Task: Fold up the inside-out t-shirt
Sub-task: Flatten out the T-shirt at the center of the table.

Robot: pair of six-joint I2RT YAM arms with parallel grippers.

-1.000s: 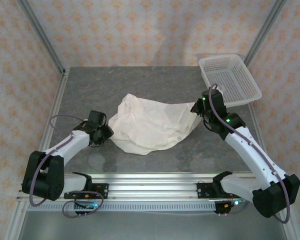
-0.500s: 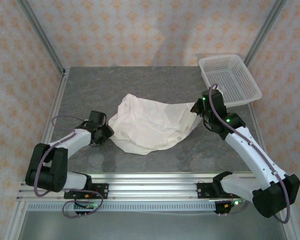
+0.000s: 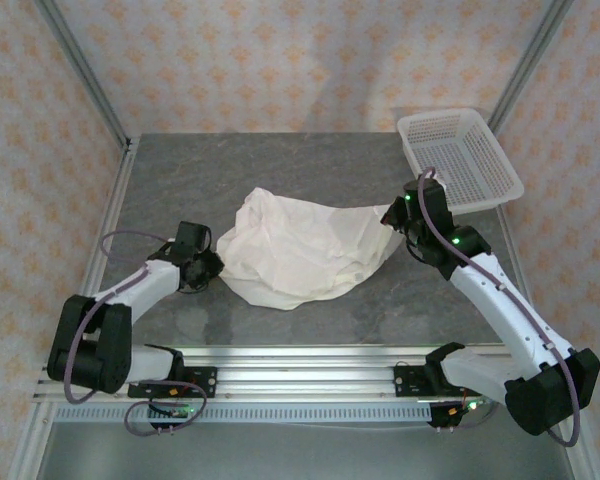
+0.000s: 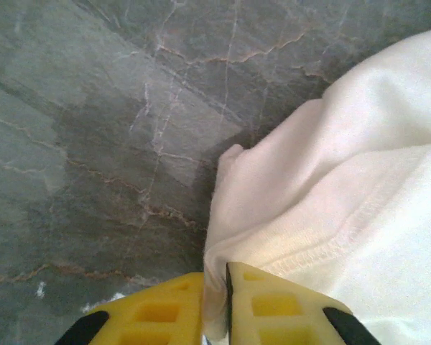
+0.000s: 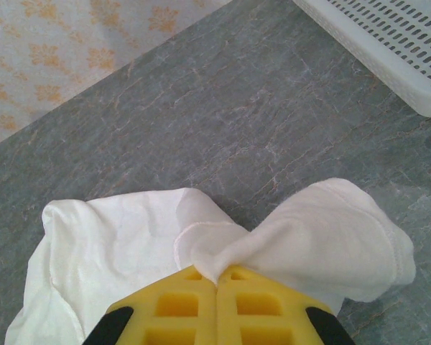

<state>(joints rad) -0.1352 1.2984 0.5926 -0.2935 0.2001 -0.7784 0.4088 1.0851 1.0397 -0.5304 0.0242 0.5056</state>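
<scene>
The inside-out t-shirt (image 3: 305, 250) lies crumpled in a white heap at the middle of the grey stone table. My left gripper (image 3: 208, 266) sits at the heap's left edge, and its yellow fingers (image 4: 280, 305) are shut on a stitched hem fold of the t-shirt (image 4: 330, 215). At the heap's right end my right gripper (image 3: 391, 218) is shut on a pinched bunch of the t-shirt (image 5: 223, 248), with cloth spreading to both sides of the yellow fingers (image 5: 176, 302).
A white mesh basket (image 3: 460, 160) stands at the back right corner, its rim close beyond the right arm; its wall (image 5: 388, 43) shows in the right wrist view. Bare table (image 3: 180, 180) lies left of and behind the heap. Metal frame posts edge the table.
The left gripper's jaws have closed onto the t-shirt's left edge. The right arm and the heap have stayed where they were.
</scene>
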